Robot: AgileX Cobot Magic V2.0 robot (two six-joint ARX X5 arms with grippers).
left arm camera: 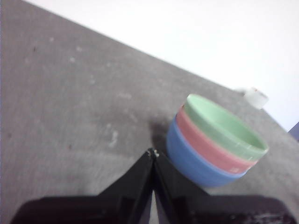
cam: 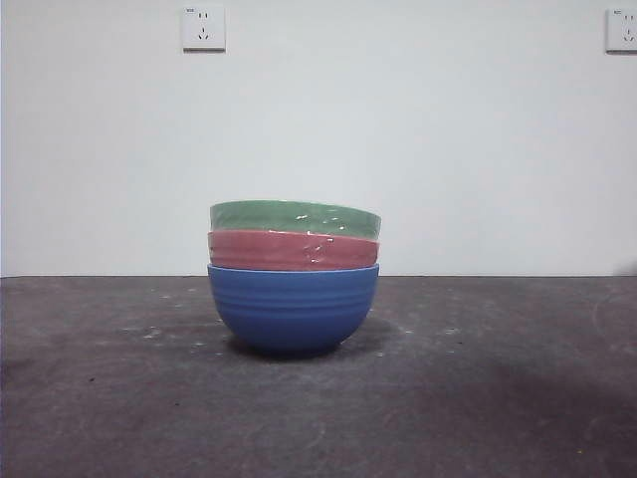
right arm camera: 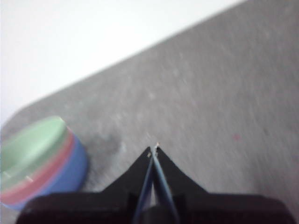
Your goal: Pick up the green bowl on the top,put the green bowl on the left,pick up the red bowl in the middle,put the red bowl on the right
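Three bowls stand nested in one stack at the middle of the table. The green bowl (cam: 295, 218) is on top, the red bowl (cam: 293, 250) sits under it, and a blue bowl (cam: 293, 308) is at the bottom. The stack also shows in the left wrist view, with the green bowl (left arm camera: 224, 125) and red bowl (left arm camera: 205, 145), and in the right wrist view, with the green bowl (right arm camera: 32, 144) and red bowl (right arm camera: 42, 173). My left gripper (left arm camera: 152, 153) is shut and empty, well apart from the stack. My right gripper (right arm camera: 154, 150) is shut and empty, also apart from it. Neither arm shows in the front view.
The dark grey table (cam: 119, 398) runs to a white wall with two sockets (cam: 203, 28). A small white object (left arm camera: 256, 97) lies at the table's far edge in the left wrist view.
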